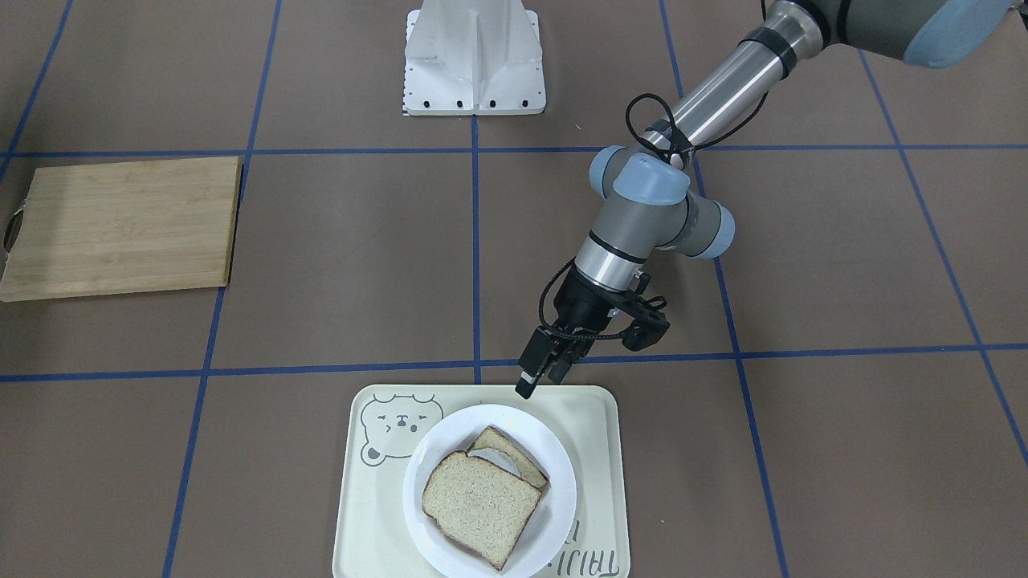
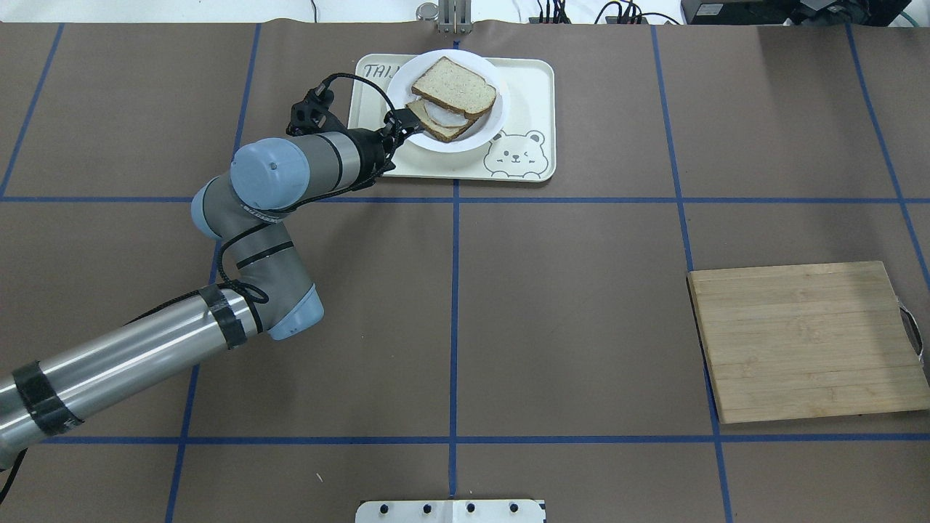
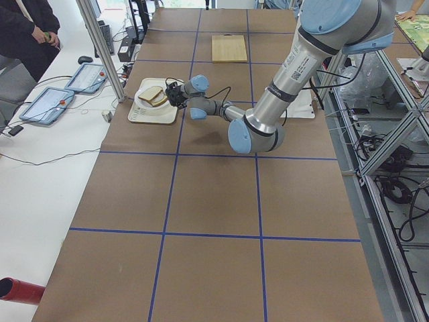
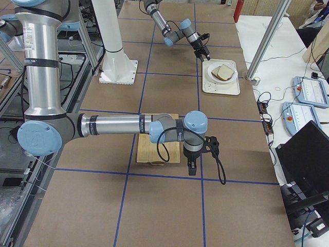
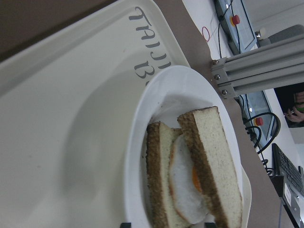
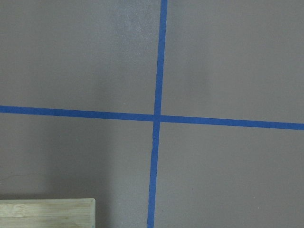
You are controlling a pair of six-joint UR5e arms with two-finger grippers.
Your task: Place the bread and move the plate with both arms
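Note:
The plain bread (image 1: 480, 507) lies on top of a slice bearing a fried egg (image 1: 514, 457), both on the round white plate (image 1: 562, 474). The plate stands on the cream tray (image 1: 594, 433). My left gripper (image 1: 542, 377) hangs just off the plate's rim on the robot's side, open and empty, touching nothing. The left wrist view shows the bread (image 5: 218, 161) over the egg (image 5: 183, 185) on the plate (image 5: 171, 90). My right gripper (image 4: 191, 169) shows only in the exterior right view, low over the table beside the cutting board; I cannot tell whether it is open or shut.
A bamboo cutting board (image 2: 803, 341) lies on the robot's right side; its corner (image 6: 45, 213) shows in the right wrist view. The white robot base (image 1: 474, 60) stands at the table's near edge. An aluminium post (image 5: 247, 61) rises just beyond the tray.

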